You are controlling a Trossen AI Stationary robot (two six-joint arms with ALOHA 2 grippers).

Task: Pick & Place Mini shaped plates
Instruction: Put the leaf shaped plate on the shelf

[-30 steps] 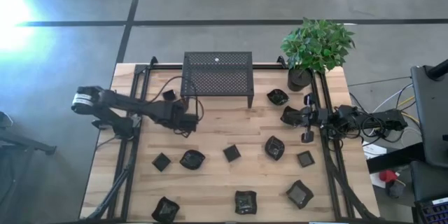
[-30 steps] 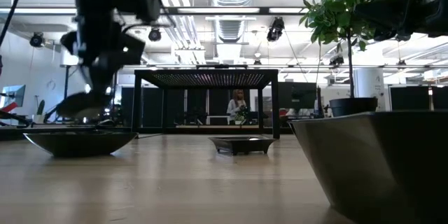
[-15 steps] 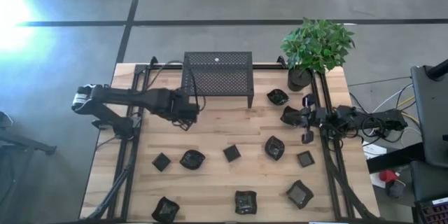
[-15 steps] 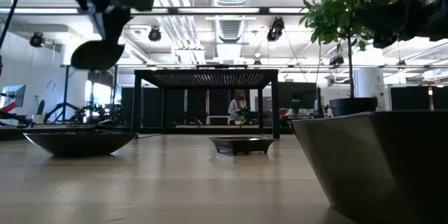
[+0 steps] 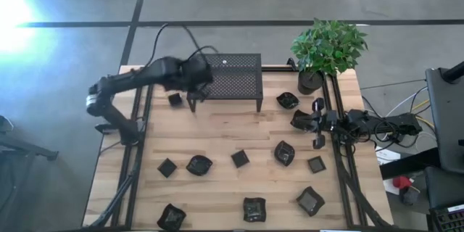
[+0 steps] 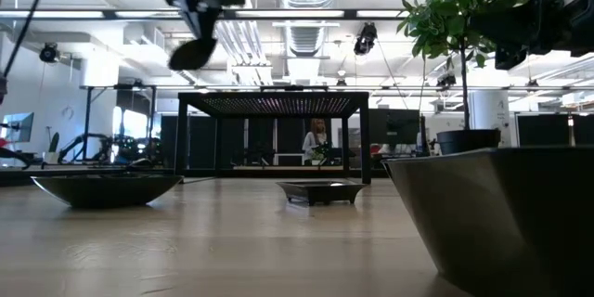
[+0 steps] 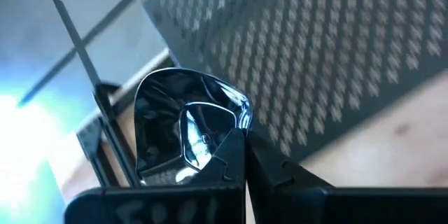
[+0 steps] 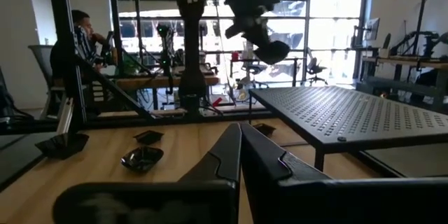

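Left gripper [image 5: 194, 96] is up in the air at the left front corner of the black perforated metal rack [image 5: 225, 75], its fingers [image 7: 231, 155] clamped on the rim of one small glossy near-black dish with a raised wavy rim [image 7: 183, 121]; low view shows that dish [image 6: 193, 53] hanging well above the bench, higher than the rack top [image 6: 274, 102]. Right gripper [image 5: 299, 120] is held up high at the right side of the wooden bench [image 5: 217, 127], near the dark plant pot with the green leafy plant [image 5: 310, 81], fingers [image 8: 231, 152] closed together with nothing between them. The other mini shaped plates lie loose on the bench: one small square one [image 5: 175, 98] just left of the rack, one rounded [image 5: 287, 101] to the right of the rack, one [image 5: 284, 153] right of centre, a row across the middle [image 5: 167, 167] [image 5: 199, 164] [image 5: 240, 159] [image 5: 316, 164], and three along the near edge [image 5: 171, 217] [image 5: 254, 209] [image 5: 310, 201]. All are apart from each other, none on the rack. In the right wrist view a person [image 8: 78, 38] sits in the room beyond the bench
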